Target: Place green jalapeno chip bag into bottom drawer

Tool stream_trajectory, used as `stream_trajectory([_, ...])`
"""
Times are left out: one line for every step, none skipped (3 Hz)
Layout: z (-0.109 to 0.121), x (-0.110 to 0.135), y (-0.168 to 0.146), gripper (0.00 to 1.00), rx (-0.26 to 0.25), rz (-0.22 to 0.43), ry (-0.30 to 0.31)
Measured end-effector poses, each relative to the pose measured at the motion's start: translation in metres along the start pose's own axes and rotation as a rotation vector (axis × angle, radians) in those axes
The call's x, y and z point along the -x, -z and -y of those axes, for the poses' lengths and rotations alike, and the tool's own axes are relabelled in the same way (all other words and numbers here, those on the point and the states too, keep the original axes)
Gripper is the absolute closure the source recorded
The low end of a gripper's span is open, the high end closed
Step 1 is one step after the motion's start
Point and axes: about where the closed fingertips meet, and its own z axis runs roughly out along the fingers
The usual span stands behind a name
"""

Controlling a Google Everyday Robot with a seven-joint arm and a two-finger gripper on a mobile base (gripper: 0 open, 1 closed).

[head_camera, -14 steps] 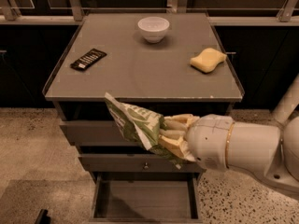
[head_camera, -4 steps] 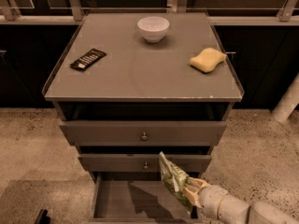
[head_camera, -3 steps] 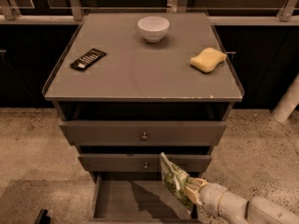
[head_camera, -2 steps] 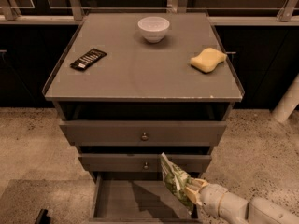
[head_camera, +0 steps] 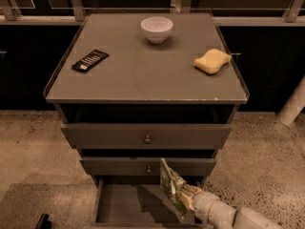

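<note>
The green jalapeno chip bag (head_camera: 172,185) is a crinkled green and white foil bag, held upright over the right part of the open bottom drawer (head_camera: 125,204). My gripper (head_camera: 187,198) reaches in from the lower right on a white arm and is shut on the bag's lower right side. The drawer is pulled out at the bottom of the cabinet and its flat floor is bare to the left of the bag.
Two wider drawers with round knobs (head_camera: 147,139) sit above the open one. On the cabinet top (head_camera: 143,75) lie a white bowl (head_camera: 157,28), a yellow sponge (head_camera: 212,61) and a flat black bar (head_camera: 89,60). Speckled floor surrounds the cabinet.
The gripper carried the bag down from the level of the upper drawers to the bottom drawer. Over the last second it has moved a short way.
</note>
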Motion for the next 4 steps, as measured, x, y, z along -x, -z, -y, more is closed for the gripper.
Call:
stream_trajectory([0.003,-0.028,-0.029,1.0,0.011,-0.003,-0.066])
stream_trajectory([0.005,-0.052,-0.051,1.0,0.017,-0.021,-0.121])
stream_trajectory([0.004,-0.054,-0.052,1.0,0.019,-0.021,-0.126])
stream_trajectory([0.016,-0.073,-0.061,1.0,0.011,-0.035,-0.181])
